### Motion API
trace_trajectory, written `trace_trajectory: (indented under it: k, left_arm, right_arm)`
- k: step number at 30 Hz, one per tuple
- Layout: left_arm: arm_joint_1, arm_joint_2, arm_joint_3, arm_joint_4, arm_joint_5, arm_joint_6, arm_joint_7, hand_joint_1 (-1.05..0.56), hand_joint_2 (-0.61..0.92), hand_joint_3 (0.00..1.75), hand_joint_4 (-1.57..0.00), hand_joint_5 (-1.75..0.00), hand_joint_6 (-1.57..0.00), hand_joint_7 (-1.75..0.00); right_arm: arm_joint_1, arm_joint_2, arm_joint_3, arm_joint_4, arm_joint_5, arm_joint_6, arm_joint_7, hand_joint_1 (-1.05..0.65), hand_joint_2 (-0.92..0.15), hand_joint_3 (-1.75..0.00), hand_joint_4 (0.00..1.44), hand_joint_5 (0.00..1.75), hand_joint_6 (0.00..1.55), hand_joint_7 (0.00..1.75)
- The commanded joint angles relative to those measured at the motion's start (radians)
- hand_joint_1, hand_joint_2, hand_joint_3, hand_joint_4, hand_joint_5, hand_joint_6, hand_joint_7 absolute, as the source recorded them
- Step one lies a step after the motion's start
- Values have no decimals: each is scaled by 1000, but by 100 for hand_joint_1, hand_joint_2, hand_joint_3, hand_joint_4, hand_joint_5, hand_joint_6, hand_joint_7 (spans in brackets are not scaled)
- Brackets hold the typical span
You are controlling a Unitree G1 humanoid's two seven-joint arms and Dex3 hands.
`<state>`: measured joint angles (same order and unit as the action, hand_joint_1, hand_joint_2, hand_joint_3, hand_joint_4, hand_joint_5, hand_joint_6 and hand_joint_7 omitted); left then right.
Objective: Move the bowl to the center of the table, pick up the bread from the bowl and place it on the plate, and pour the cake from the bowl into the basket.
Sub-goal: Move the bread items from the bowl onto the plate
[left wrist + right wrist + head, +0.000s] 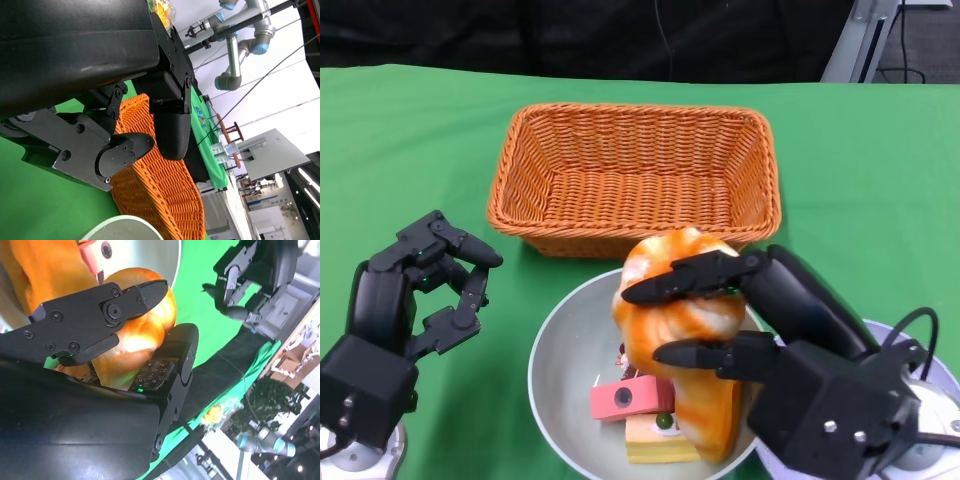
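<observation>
A grey bowl [558,352] sits near the table's front, just before the wicker basket [635,175]. My right hand [760,320] grips the glossy orange bread [680,330], which is held up over the bowl; the right wrist view shows the bread [145,330] between its fingers [100,315]. A pink cake piece [630,398] and a yellow cake slice [655,438] lie in the bowl. The white plate [945,385] shows only at its edge behind my right hand. My left hand [425,290] hovers left of the bowl, fingers closed, holding nothing.
Green cloth [410,150] covers the table. The basket [155,195] fills the middle back. Beyond the table's far edge the background is dark, with a metal stand [860,40] at the back right.
</observation>
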<state>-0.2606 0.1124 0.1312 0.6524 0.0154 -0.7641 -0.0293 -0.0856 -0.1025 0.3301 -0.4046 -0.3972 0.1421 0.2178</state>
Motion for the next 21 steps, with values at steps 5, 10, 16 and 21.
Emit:
trace_trajectory:
  k: [5, 10, 16, 21]
  left_arm:
    - [-13, 27, 12, 27, -10, -17, -3, -9, 69, 87, -71, -169, -71, -134]
    - [-19, 35, 14, 44, -4, -26, 1, -9, 68, 90, -72, -171, -71, -135]
    - [-26, 44, 15, 60, -16, -31, -12, -9, 68, 90, -72, -169, -70, -136]
    - [-39, 55, 21, 82, -14, -38, -6, -10, 67, 90, -72, -169, -71, -135]
  right_arm:
    - [70, -18, -94, -99, 88, -3, -2, -23, -92, -6, 81, 148, 90, 81]
    - [141, -34, -160, -187, 116, 43, -1, -25, -92, -6, 79, 143, 84, 92]
    - [202, -41, -232, -254, 143, 74, -9, -23, -92, -6, 86, 136, 84, 96]
    - [308, -59, -334, -278, 195, 35, -12, -14, -92, -9, 83, 139, 81, 99]
